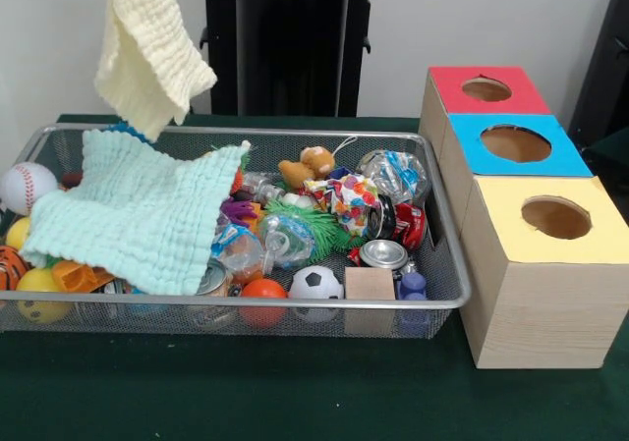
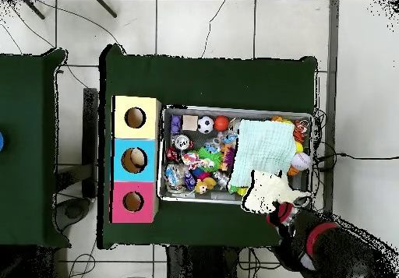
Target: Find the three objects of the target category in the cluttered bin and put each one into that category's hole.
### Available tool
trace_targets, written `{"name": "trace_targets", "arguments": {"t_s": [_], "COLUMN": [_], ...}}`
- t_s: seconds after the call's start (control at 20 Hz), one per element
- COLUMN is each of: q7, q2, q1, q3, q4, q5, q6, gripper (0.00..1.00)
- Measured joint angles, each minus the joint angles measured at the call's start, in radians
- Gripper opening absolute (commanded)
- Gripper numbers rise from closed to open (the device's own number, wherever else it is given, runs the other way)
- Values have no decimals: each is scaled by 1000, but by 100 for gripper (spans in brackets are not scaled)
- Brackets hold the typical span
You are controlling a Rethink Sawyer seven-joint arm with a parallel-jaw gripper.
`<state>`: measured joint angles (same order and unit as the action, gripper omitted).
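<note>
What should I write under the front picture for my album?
A yellow cloth hangs above a wire bin full of toys.

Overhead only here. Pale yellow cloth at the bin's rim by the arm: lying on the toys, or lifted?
Observer: Lifted. In the front view the yellow cloth hangs in the air over the far rim of the bin, and its lower end is clear of the toys.
Operator: And the other cloth, flat on the bottom?
Observer: No. The mint cloth is mounded over toys and slopes down to the near wall. An orange toy pokes out under its near edge.
</note>
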<state>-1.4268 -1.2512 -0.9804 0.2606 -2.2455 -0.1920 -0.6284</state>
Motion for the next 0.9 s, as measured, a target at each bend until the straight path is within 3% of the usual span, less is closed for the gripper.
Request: {"name": "trace_targets", "arguments": {"t_s": [0.9], "q7": [0], "q2": [72], "q1": [-218], "q3": [216], "q4": [-1], "q5": [162], "q6": [0], "gripper": [0]}}
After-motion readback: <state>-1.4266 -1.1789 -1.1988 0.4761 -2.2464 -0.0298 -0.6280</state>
